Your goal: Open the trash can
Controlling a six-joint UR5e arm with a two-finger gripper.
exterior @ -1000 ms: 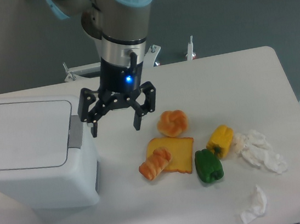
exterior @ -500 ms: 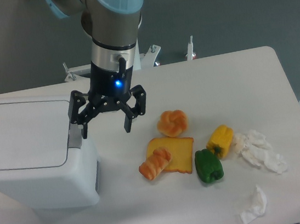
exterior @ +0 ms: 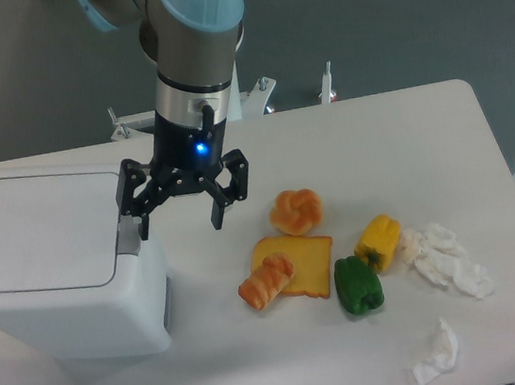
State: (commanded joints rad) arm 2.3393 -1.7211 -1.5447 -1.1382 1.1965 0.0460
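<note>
**Nearly at the latch: open hand poised beside the bin's button**

Now the hand (exterior: 179, 224) hangs with its two black fingers spread wide and nothing between them, just off the right side of the trash can (exterior: 54, 267). The trash can sits at the table's (exterior: 402, 135) left edge, a large boxy white plastic bin with rounded corners and a flat, smooth lid (exterior: 40, 232) that lies shut. On its right wall, at the lid's rim, is the grey rectangular latch button (exterior: 130, 236); the left fingertip looks to be right at it, though whether it touches cannot be told from this view. Probably the hand is placed here because pressing that button is what releases the hinged lid, and a single fingertip would do for pushing, so the spread fingers matter little.

Toward the middle of the table, well apart from the bin, lie a round glossy bun (exterior: 296, 211), a flat yellow-orange slice of toast (exterior: 300, 265) with a ridged croissant (exterior: 265, 282) resting on its left corner, a waxy green pepper (exterior: 358, 286) and a yellow pepper (exterior: 379, 241). Crumpled white tissues (exterior: 447, 258) sit nearer the right edge, soft and irregular. None of these stands in the way of the press.
</note>
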